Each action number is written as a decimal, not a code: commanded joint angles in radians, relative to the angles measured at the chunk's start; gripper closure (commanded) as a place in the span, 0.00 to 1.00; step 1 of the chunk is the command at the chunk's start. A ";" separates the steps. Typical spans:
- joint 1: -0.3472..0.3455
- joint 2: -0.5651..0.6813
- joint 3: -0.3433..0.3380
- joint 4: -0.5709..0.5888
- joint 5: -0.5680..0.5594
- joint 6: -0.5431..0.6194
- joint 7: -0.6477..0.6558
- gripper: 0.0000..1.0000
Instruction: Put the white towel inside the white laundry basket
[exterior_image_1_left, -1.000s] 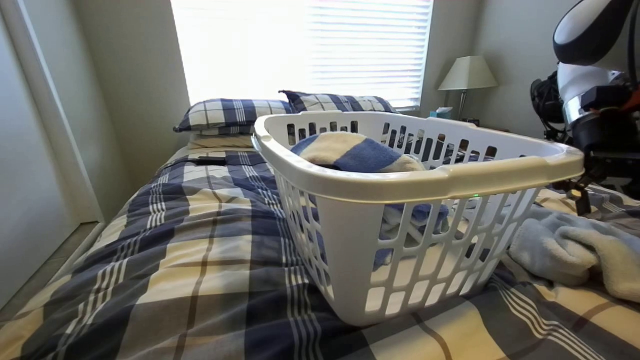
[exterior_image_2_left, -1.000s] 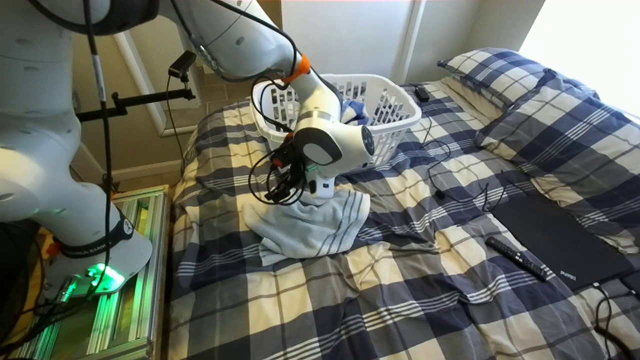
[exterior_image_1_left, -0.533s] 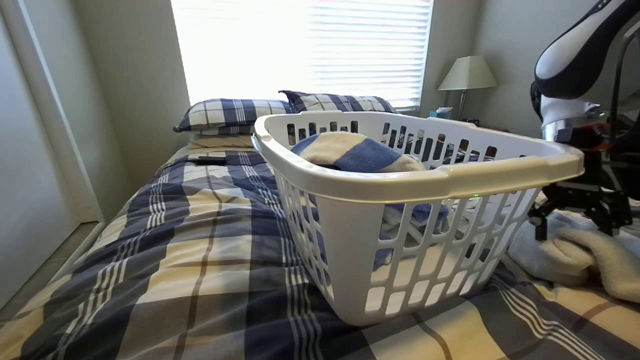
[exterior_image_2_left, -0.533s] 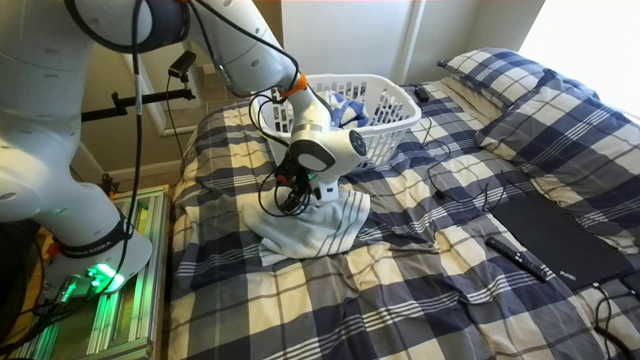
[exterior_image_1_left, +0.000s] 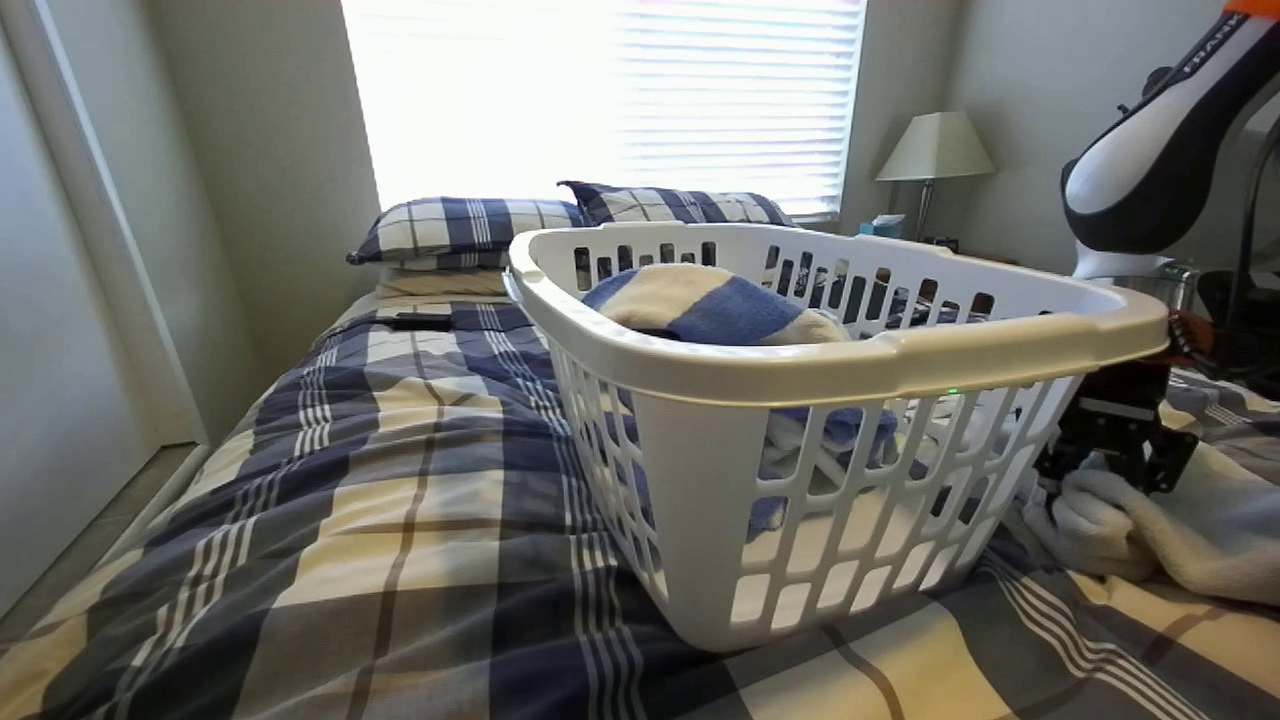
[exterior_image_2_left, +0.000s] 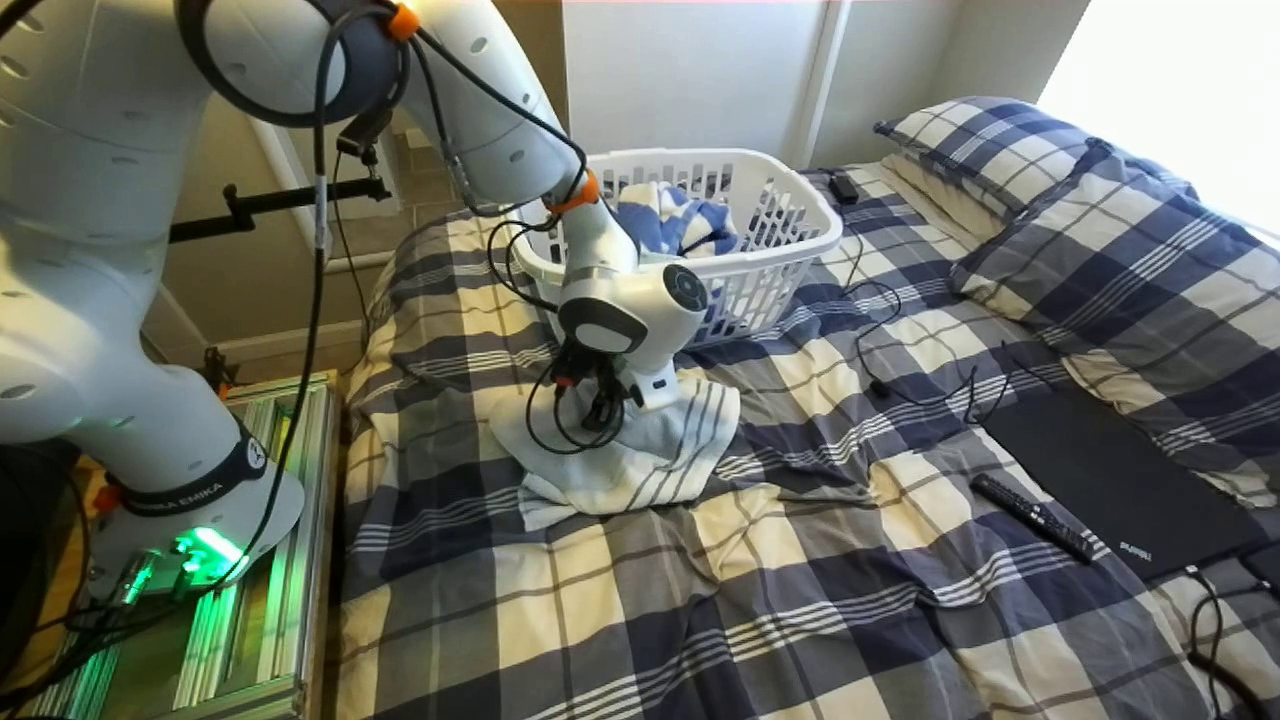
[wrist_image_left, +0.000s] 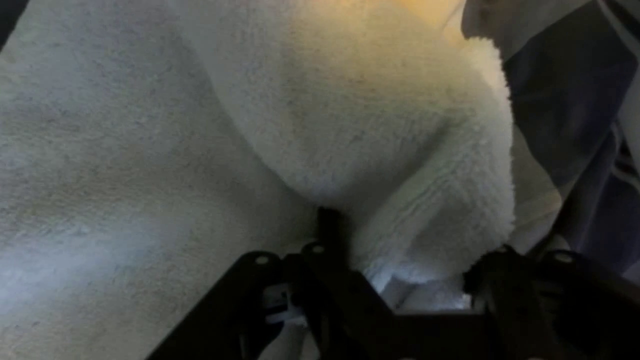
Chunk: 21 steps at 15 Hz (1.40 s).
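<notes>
Nearest to me: plaid bedcover (exterior_image_2_left: 780, 620), rumpled, in navy, grey and cream. On it lies a remote control (exterior_image_2_left: 1033, 518), just beside a closed black laptop (exterior_image_2_left: 1120, 480).

Middle of the bed: white towel (exterior_image_2_left: 620, 480), bunched on the bedcover, outside the basket. Thin dark stripes run along one end. The robot arm (exterior_image_2_left: 500, 130) reaches across and bends down, with the gripper (exterior_image_1_left: 1103, 478) low at the cloth. Its fingers (wrist_image_left: 332, 235) stand spread, a fold of towel rising between them; one tip meets a deep crease. Wrist view is dark and blurred, so I cannot say whether both sides press on that fold.

Behind the towel, near it: white laundry basket (exterior_image_2_left: 765, 258), upright, slotted walls. Blue-and-white striped cloth (exterior_image_2_left: 680, 220) lies heaped inside, also visible through the slots.

Toward the head of the bed: plaid pillows (exterior_image_2_left: 1150, 240). Farthest off, in an exterior view, a pale-shaded lamp (exterior_image_1_left: 935, 150) stands beside a bright window (exterior_image_1_left: 740, 110).
</notes>
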 joint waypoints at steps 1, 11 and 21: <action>0.008 -0.084 0.019 -0.140 0.014 0.174 -0.010 0.77; -0.054 -0.391 0.309 -0.533 0.125 0.848 -0.090 0.96; -0.101 -0.493 0.383 -0.576 0.127 0.947 -0.010 0.85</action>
